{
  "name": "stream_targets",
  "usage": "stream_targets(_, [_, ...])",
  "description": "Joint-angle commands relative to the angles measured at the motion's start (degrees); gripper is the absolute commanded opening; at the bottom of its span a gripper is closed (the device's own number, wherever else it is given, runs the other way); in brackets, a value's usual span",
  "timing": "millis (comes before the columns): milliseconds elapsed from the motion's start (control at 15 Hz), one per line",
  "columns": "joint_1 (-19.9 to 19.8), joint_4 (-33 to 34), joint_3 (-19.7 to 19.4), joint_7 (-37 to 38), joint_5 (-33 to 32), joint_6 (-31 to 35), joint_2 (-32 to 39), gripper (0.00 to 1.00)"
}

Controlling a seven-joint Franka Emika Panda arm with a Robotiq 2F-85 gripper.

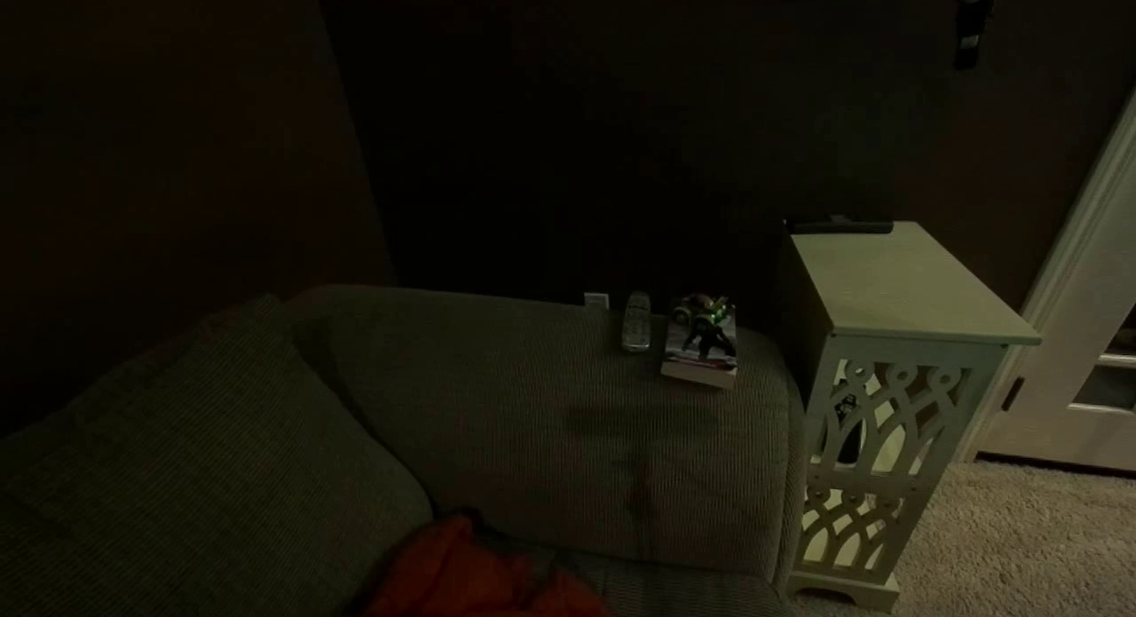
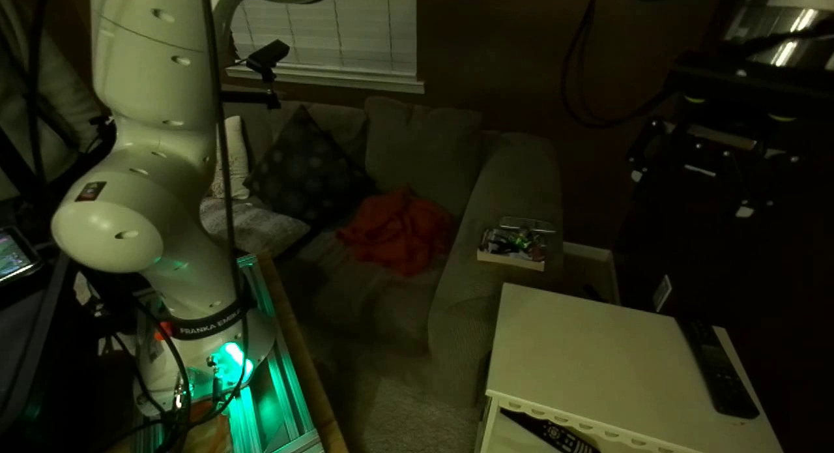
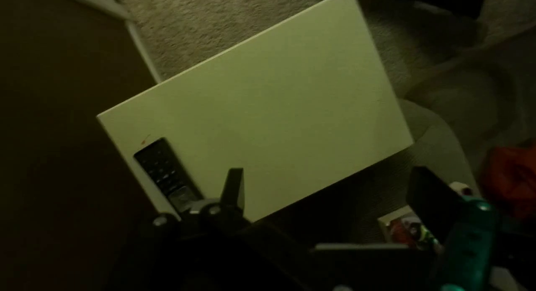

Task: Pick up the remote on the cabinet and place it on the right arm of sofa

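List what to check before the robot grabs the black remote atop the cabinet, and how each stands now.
1. Gripper open: ok, fingers apart.
2. Black remote atop cabinet: ok.
3. Black remote between fingers: not ok, it lies outside them.
4. Whole black remote in wrist view: not ok, gripper hides one end.
5. Room beside book on sofa arm: looks ok.
6. Gripper's exact height above cabinet: cannot tell.

"FRANKA EMIKA" (pale) on robot arm [image 2: 166,176]

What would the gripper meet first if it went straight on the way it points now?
Probably the cabinet top, near its edge by the sofa arm; in the wrist view the open gripper appears to straddle that edge. Height and exact aim are unclear.
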Motion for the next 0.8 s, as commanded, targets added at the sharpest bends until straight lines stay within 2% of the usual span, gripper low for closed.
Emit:
stream_targets(0, [-1.89, 5.68, 2.41, -3.88, -6.31, 7.6, 8.42, 1.0])
stream_targets(200, [-3.26, 10.42, 4.29, -6.48, -8.06, 12.35, 16.01, 1.0])
stream_targets(333, [-4.71, 16.6, 5.68, -7.95, -7.16, 13.48, 22.77, 1.0])
stream_targets(400, [-4.49, 19.19, 4.86, -8.75, -5.85, 13.63, 25.51, 1.0])
stream_targets(733, [-8.16, 31.37, 7.52, -9.83, -1.64, 9.35, 35.92, 1.0])
